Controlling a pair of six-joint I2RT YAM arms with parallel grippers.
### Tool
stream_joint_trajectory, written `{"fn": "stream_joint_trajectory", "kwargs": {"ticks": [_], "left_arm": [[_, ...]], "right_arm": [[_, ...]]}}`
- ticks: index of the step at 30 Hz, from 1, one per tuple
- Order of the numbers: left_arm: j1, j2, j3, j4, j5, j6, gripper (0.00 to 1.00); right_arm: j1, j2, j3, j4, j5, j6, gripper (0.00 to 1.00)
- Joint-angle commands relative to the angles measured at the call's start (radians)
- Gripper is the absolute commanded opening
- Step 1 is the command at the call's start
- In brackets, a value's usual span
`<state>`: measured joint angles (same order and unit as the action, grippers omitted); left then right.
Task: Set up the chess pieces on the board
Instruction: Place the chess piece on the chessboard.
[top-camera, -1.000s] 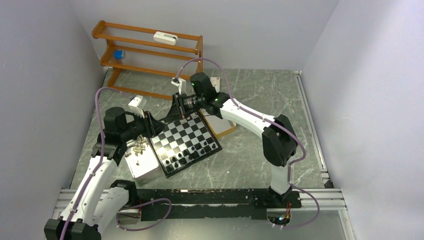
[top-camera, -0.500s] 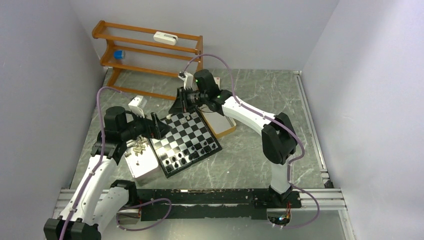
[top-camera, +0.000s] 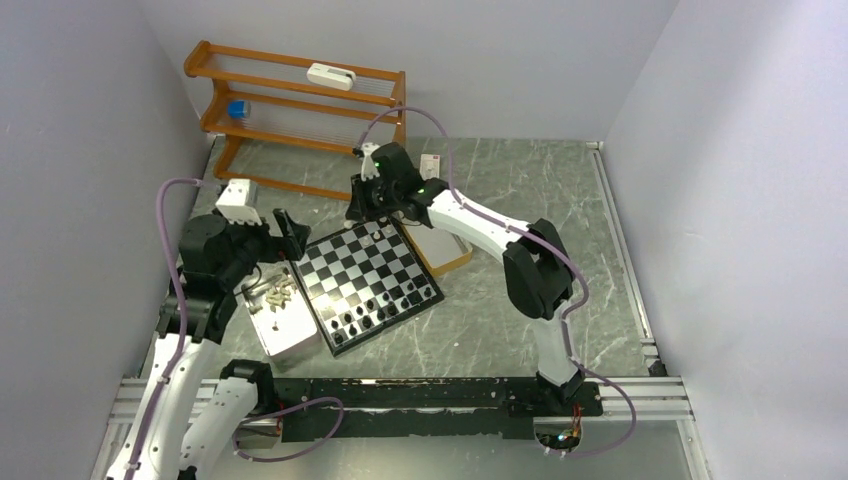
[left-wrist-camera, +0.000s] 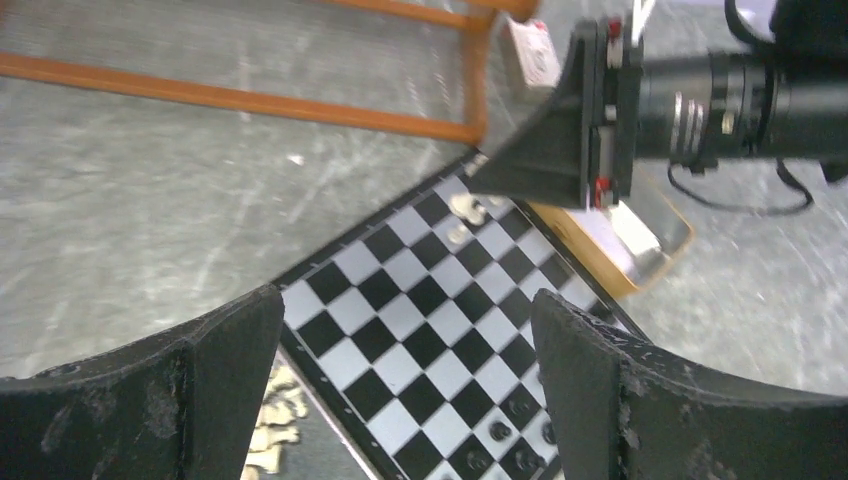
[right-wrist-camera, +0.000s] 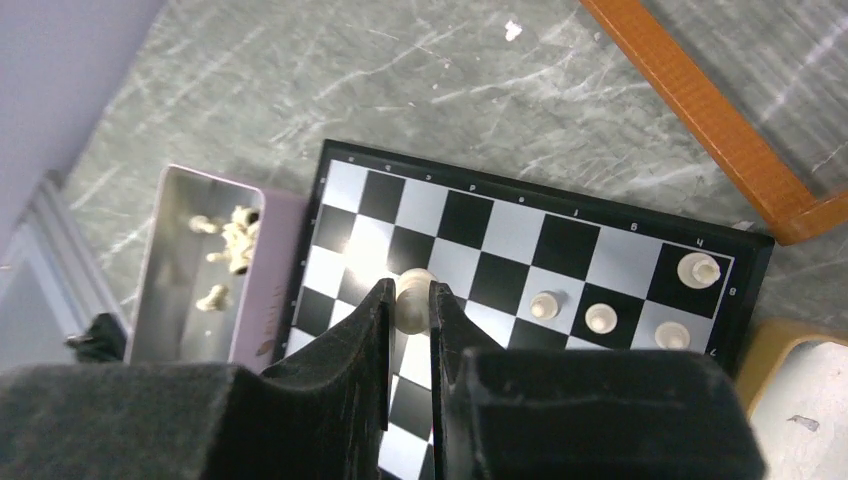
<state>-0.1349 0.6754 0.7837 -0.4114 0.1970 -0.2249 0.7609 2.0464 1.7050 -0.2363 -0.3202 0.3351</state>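
Note:
The board (top-camera: 368, 278) lies tilted on the table between the arms. Black chess pieces (top-camera: 385, 306) stand along its near rows, and a few white pieces (right-wrist-camera: 599, 318) stand at its far corner. My right gripper (right-wrist-camera: 410, 296) hangs above the board's far rows, shut on a cream-white chess piece (right-wrist-camera: 413, 302). My left gripper (left-wrist-camera: 405, 325) is open and holds nothing. It hovers off the board's left corner (left-wrist-camera: 300, 300). Loose white pieces (top-camera: 280, 293) lie in the metal tray (top-camera: 290, 335) left of the board.
An orange-rimmed tray (top-camera: 445, 258) sits against the board's right side. A wooden rack (top-camera: 300, 100) stands at the back left, with a white object (top-camera: 331, 75) and a blue one (top-camera: 236, 108) on it. A small white box (top-camera: 432, 163) lies behind the right arm.
My left gripper has opened wide and drawn back to the left, away from the board. The right gripper has shifted back and down with its white piece still held.

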Motion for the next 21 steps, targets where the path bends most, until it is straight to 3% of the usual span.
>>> {"fn": "stream_joint_trajectory", "kwargs": {"ticks": [1,5,7,11,21], "left_arm": [[-0.006,-0.035,0.028,-0.054,-0.272,0.023,0.98],[-0.004,-0.051,0.014,-0.081,-0.611,-0.156,0.98],[-0.002,-0.045,0.04,-0.14,-0.706,-0.196,0.98],[0.0,-0.067,0.043,-0.168,-0.796,-0.214,0.98],[0.0,-0.089,0.061,-0.203,-0.85,-0.229,0.98]], "right_arm": [[0.071,0.051,0.059,-0.023,0.176,-0.115,0.12],[0.113,0.108,0.115,-0.027,0.261,-0.154,0.13],[0.128,0.143,0.156,-0.048,0.284,-0.166,0.13],[0.163,0.214,0.238,-0.089,0.344,-0.205,0.14],[0.201,0.305,0.319,-0.11,0.458,-0.242,0.14]]}}
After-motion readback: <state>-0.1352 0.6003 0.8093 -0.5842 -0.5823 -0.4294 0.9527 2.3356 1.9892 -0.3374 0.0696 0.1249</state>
